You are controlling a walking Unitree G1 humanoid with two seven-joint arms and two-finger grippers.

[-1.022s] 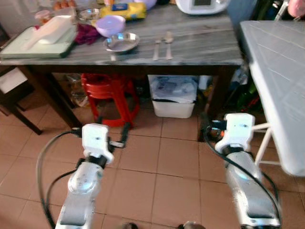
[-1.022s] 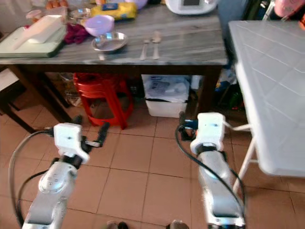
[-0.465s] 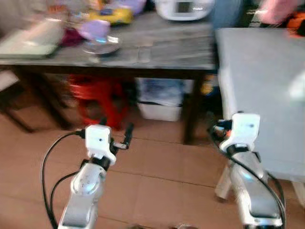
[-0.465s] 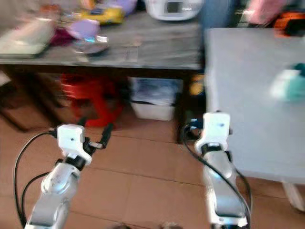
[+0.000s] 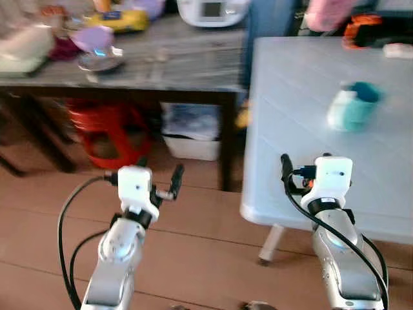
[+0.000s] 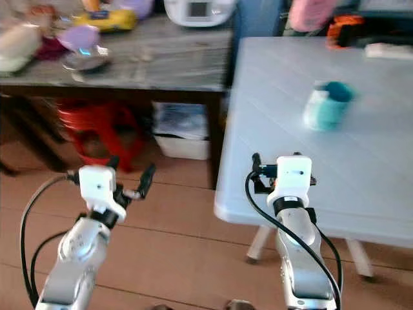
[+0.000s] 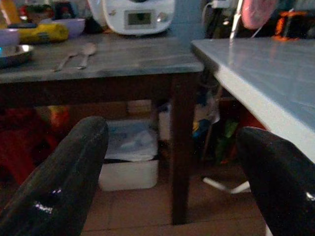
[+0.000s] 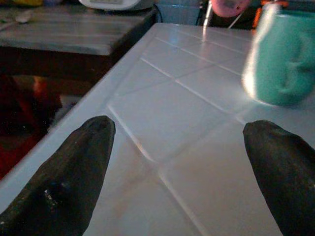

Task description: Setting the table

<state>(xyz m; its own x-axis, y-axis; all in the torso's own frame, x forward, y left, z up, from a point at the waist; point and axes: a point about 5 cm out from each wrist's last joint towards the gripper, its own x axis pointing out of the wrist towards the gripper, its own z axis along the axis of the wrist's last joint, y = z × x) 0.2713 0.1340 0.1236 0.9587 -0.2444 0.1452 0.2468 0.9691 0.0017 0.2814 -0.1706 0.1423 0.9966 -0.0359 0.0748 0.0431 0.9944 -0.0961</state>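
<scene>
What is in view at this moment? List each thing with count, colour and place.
white table: 1, white, robot's right.
teal mug: 1, teal, on the white table.
wooden table: 1, grey top, ahead left.
metal plate: 1, silver, on the wooden table.
purple bowls: 2, lilac, behind the plate.
white appliance: 1, wooden table's far edge.
red stool: 1, under the wooden table.
white bin: 1, beside the stool.
left gripper: open, over the floor.
right gripper: open, at the white table's edge.

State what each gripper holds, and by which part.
Nothing. The left gripper and the right gripper are both open and empty.
</scene>
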